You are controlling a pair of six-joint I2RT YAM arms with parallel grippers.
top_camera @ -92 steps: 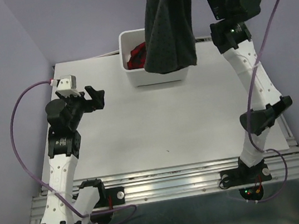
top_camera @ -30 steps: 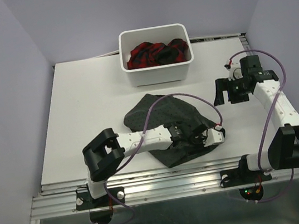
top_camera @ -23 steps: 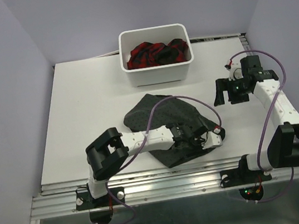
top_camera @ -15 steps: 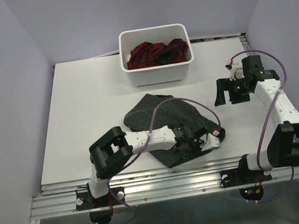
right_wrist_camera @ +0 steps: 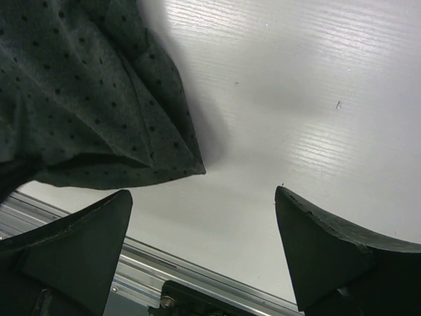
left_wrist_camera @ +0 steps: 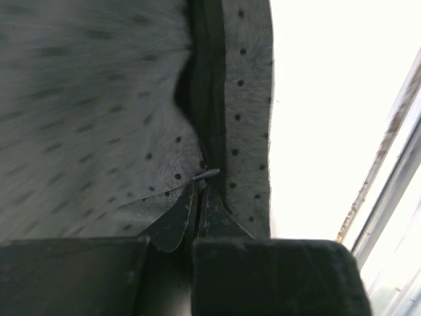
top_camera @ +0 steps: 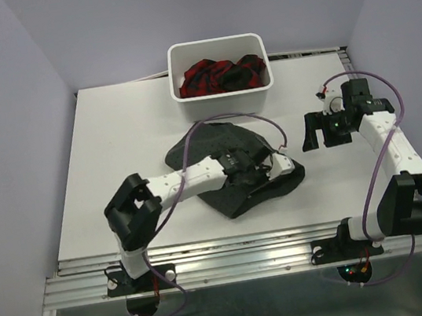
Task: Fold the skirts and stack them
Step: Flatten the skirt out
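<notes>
- Charcoal dotted cloth: seen from above, the grey skirt [top_camera: 260,196] lies crumpled on the white table [top_camera: 129,138], towards the front middle. My left arm lies across it, and my left pincer [top_camera: 285,167] sits at its right-hand edge.
- Open board shows over the table's left half and in a strip between the skirt and the front edge. My right pincer [top_camera: 316,141] stands off the skirt's right side, apart from it, with open board around it.
- The white tub [top_camera: 224,110] stands at the far edge, centred, with the red-and-navy plaid skirt [top_camera: 219,76] bunched inside it. The tub and the grey skirt are near each other but not touching.
- Left wrist view: my left pincer [left_wrist_camera: 199,210] is clenched on a fold of the grey skirt [left_wrist_camera: 99,118] by its hem. The hem runs straight away from me. To its right comes white table [left_wrist_camera: 322,131], then a metal rail [left_wrist_camera: 388,171].
- Right wrist view: my right pincer [right_wrist_camera: 202,194] is spread wide, released. A corner of the grey skirt [right_wrist_camera: 85,92] lies at the upper left, clear of both fingers. Table [right_wrist_camera: 283,85] fills the rest, with the rail [right_wrist_camera: 184,276] along the bottom.
</notes>
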